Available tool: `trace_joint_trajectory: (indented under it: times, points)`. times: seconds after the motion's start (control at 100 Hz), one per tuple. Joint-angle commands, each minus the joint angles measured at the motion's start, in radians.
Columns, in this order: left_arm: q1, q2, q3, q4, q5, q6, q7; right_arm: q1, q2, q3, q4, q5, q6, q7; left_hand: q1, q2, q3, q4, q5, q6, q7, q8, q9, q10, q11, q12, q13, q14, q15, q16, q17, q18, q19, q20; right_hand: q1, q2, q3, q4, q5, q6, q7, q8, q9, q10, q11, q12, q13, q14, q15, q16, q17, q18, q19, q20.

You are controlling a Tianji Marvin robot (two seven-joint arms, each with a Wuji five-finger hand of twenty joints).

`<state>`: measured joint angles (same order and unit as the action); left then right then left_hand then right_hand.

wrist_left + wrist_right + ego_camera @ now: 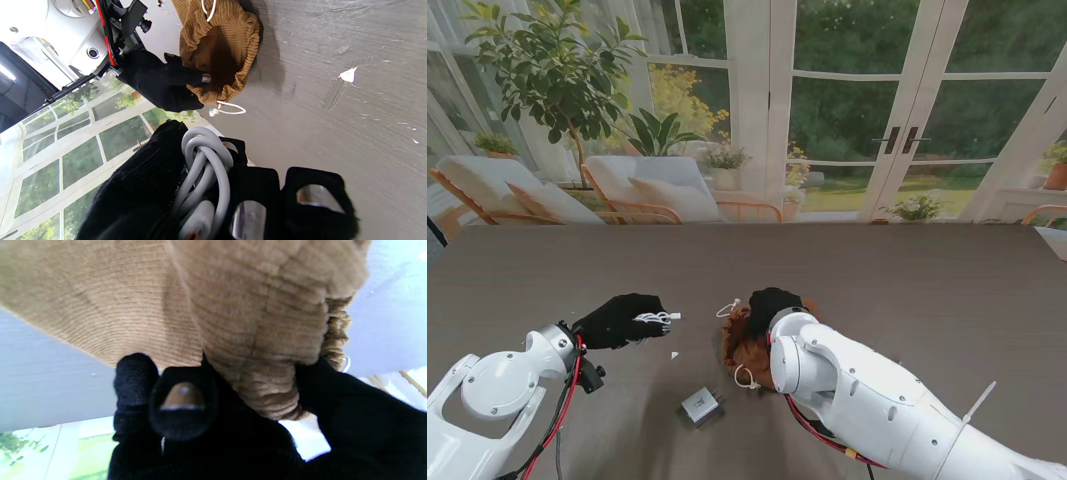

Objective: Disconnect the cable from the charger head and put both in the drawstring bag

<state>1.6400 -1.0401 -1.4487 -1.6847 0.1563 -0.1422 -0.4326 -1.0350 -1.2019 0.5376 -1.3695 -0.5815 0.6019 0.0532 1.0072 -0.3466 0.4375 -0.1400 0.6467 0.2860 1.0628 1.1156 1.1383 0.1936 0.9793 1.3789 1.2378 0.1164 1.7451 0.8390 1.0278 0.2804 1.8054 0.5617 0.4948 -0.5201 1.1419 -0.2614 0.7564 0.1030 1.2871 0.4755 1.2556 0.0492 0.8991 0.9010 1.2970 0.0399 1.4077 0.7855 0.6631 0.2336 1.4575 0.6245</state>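
Now my left hand is clamped on the coiled cable, its white loops bunched between my fingers and one end poking out toward three o'clock. The cable is free of the charger head, which lies alone on the table, at about five o'clock from my left hand and nearer to me than either hand. So the unplugging looks done, and storing is what remains.

My right hand pinches the rim of the brown drawstring bag; the right wrist view shows corduroy folded tight between thumb and fingers. The left wrist view shows the bag's mouth gaping, with its white drawstring trailing onto the table.

What the next move turns on: the bag lies at roughly three o'clock from my left hand, near but not touching, with the mouth seeming to face my left side, though from the stand view my right arm hides much of the opening, so I can't be sure of its tilt. The coil's long axis already runs toward the bag, so a sideways carry should bring it to the opening. I judge the left hand the right one for this, and for the charger head afterward, since that lies between the arms but closer to my left.
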Motion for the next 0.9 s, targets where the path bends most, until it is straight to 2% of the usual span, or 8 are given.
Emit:
trace_joint_trajectory:
  times: [0.0, 0.07, 0.3, 0.43, 0.61, 0.89]
  points:
    - [-0.002, -0.004, 0.0, -0.009, -0.003, -0.003, -0.014, -0.01, -0.001, -0.001, -0.018, 0.003, 0.01, 0.005, 0.172, 0.135, 0.214, 0.082, 0.101, -0.121, 0.271, 0.033, 0.111, -0.007, 0.1, 0.021, 0.032, -0.039, 0.114, -0.013, 0.047, 0.021, 0.258, -0.008, 0.015, -0.007, 0.075, -0.031, 0.026, 0.076, 0.072, 0.042, 0.091, 0.001, 0.045, 0.026, 0.022, -0.089, 0.067, 0.026, 0.333, 0.005, 0.076, 0.05]
    - [-0.002, -0.004, -0.002, -0.013, -0.003, -0.005, -0.012, -0.015, 0.004, 0.009, -0.033, 0.005, 0.018, 0.012, 0.173, 0.135, 0.215, 0.082, 0.101, -0.121, 0.271, 0.033, 0.111, -0.007, 0.1, 0.021, 0.032, -0.039, 0.113, -0.014, 0.047, 0.021, 0.258, -0.008, 0.0, -0.013, 0.092, -0.03, 0.036, 0.076, 0.079, 0.055, 0.11, -0.009, 0.058, 0.035, 0.022, -0.112, 0.104, 0.044, 0.364, -0.007, 0.094, 0.048]
    - [0.003, -0.008, -0.011, -0.026, -0.005, -0.016, 0.009, -0.053, -0.011, 0.067, -0.074, 0.073, 0.07, -0.02, 0.173, 0.134, 0.216, 0.082, 0.101, -0.121, 0.271, 0.033, 0.111, -0.006, 0.1, 0.021, 0.032, -0.038, 0.113, -0.014, 0.047, 0.022, 0.258, -0.008, -0.025, -0.055, 0.158, -0.025, 0.08, 0.104, 0.094, 0.087, 0.172, -0.006, 0.096, 0.063, 0.022, -0.138, 0.222, 0.101, 0.457, 0.003, 0.159, 0.042]
    - [0.003, -0.012, -0.01, -0.033, -0.014, -0.023, 0.024, -0.073, -0.018, 0.097, -0.107, 0.103, 0.105, -0.036, 0.172, 0.132, 0.217, 0.082, 0.101, -0.121, 0.271, 0.033, 0.11, -0.005, 0.098, 0.021, 0.032, -0.034, 0.113, -0.015, 0.047, 0.023, 0.259, -0.008, -0.043, -0.077, 0.195, -0.008, 0.112, 0.121, 0.102, 0.102, 0.189, -0.005, 0.141, 0.078, 0.022, -0.167, 0.28, 0.134, 0.477, -0.03, 0.249, 0.06]
    - [-0.009, -0.016, 0.0, -0.039, -0.024, -0.033, 0.039, -0.109, -0.027, 0.145, -0.167, 0.141, 0.145, -0.065, 0.172, 0.132, 0.219, 0.08, 0.101, -0.121, 0.271, 0.033, 0.108, -0.003, 0.094, 0.018, 0.032, -0.029, 0.11, -0.017, 0.046, 0.028, 0.256, -0.009, -0.052, -0.102, 0.227, 0.011, 0.139, 0.134, 0.102, 0.111, 0.193, 0.005, 0.197, 0.061, 0.021, -0.161, 0.313, 0.155, 0.489, -0.044, 0.308, 0.063]
    - [-0.045, -0.027, 0.028, -0.035, -0.045, -0.047, 0.081, -0.152, -0.036, 0.198, -0.269, 0.188, 0.21, -0.088, 0.176, 0.132, 0.218, 0.078, 0.101, -0.117, 0.264, 0.03, 0.1, 0.004, 0.079, 0.012, 0.032, -0.019, 0.103, -0.025, 0.044, 0.045, 0.247, -0.013, -0.044, -0.118, 0.237, 0.011, 0.147, 0.153, 0.098, 0.116, 0.192, 0.02, 0.218, 0.044, 0.021, -0.163, 0.327, 0.165, 0.494, -0.052, 0.337, 0.065]
